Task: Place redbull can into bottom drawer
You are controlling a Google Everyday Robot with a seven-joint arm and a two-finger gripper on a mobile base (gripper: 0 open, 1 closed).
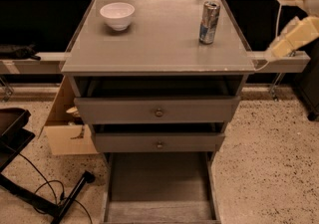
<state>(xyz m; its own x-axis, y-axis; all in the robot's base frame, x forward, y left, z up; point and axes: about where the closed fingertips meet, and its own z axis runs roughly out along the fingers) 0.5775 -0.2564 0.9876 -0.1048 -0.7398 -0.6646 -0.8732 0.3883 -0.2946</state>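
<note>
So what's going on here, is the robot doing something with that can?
It's meant to put the redbull can into the bottom drawer, but that hasn't happened yet. The can stands upright on the right side of the grey cabinet top, with a white bowl over on the left. The bottom drawer is pulled open. The robot's gripper is off at the right edge, beside the cabinet top, not touching the can.
</note>
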